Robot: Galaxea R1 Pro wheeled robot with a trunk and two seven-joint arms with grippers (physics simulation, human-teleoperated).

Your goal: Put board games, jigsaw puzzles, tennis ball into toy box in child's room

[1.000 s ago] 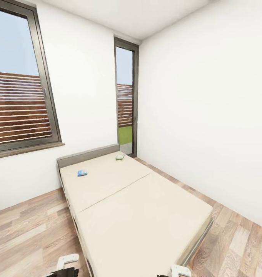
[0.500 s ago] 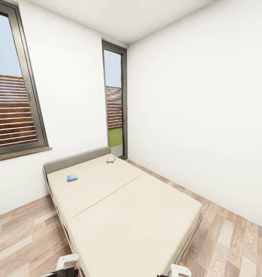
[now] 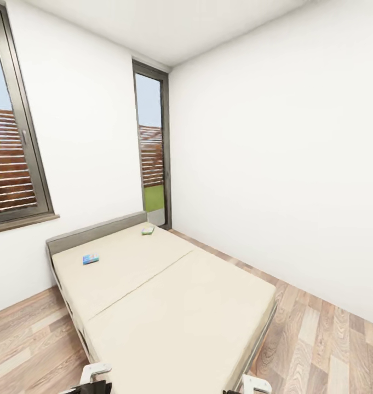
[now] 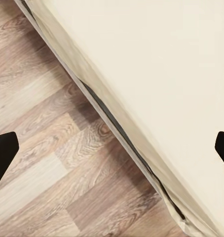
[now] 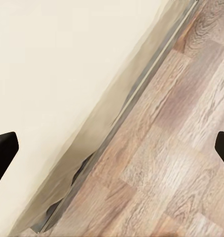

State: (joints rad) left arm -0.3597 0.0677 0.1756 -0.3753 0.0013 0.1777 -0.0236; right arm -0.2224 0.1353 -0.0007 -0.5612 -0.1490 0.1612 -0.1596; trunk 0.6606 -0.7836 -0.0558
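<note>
Frankly, our reach worries us: the blue board game (image 3: 90,259) and green-white board game (image 3: 148,231) lie far up the bed (image 3: 170,306) by its headboard, while left gripper (image 4: 112,148) and right gripper (image 5: 112,148) hang empty, fingers spread

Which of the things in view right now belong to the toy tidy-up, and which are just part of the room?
Belong to the job:
- blue board game, on the bed near the headboard
- green-white board game, also on the bed, nearer the narrow window

Just the room:
- headboard
- narrow window
- wood-plank floor
</note>
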